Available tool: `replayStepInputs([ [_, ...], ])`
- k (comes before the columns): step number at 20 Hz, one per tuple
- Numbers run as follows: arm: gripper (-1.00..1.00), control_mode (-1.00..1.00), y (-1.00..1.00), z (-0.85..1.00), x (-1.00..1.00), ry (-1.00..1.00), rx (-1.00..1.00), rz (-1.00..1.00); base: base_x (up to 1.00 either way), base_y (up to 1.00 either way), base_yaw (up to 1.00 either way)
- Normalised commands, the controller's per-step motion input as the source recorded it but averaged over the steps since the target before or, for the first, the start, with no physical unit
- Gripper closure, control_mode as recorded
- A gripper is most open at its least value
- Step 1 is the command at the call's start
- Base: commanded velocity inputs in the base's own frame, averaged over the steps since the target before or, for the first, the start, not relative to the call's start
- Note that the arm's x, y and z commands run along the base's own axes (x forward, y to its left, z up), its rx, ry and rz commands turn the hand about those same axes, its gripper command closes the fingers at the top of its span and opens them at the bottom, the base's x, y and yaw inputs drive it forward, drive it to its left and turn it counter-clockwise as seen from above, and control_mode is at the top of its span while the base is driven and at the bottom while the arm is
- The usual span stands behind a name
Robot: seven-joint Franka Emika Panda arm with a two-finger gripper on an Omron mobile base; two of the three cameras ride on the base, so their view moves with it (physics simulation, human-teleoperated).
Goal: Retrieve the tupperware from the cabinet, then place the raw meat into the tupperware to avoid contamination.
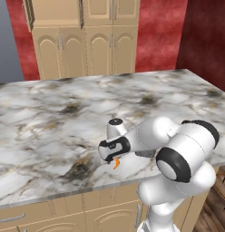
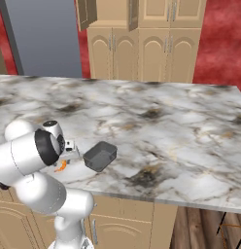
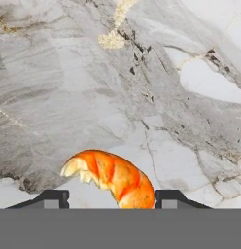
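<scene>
Orange raw meat (image 3: 115, 177) between spread fingers (image 3: 111, 198), seemingly unpinched, on marble counter (image 3: 117, 87), dark tupperware (image 2: 100, 156) nearby.

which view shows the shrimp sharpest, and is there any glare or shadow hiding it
Hand view: the raw meat is large and crisp between the jaws, evenly lit, no glare. Left base view: a tiny orange curl tucked under the gripper, soft and low-detail. Right base view: a small orange fleck partly behind the arm, near the dark tupperware.
</scene>
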Motion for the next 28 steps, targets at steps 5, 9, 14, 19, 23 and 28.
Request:
replayStepInputs([
  [5, 1.0, -1.0, 0.0, -0.21, 0.0, 0.0, 0.0, 0.0, 0.0, 0.0, 0.0],
  [9, 1.0, -1.0, 0.0, -0.07, 0.0, 0.0, 0.0, 0.0, 0.0, 0.0, 0.0],
  [14, 1.0, -1.0, 0.04, 0.08, 0.03, 0.02, 0.0, -0.02, 0.0, 0.0, 0.0],
  [19, 1.0, -1.0, -0.19, 0.52, 0.04, 0.01, 0.0, -0.07, 0.0, 0.0, 0.0],
  [23, 1.0, -1.0, -0.31, 0.74, 0.03, 0.0, 0.0, -0.14, 0.0, 0.0, 0.0],
  [28, 1.0, -1.0, -0.37, 0.74, 0.02, 0.0, 0.0, -0.18, 0.0, 0.0, 0.0],
])
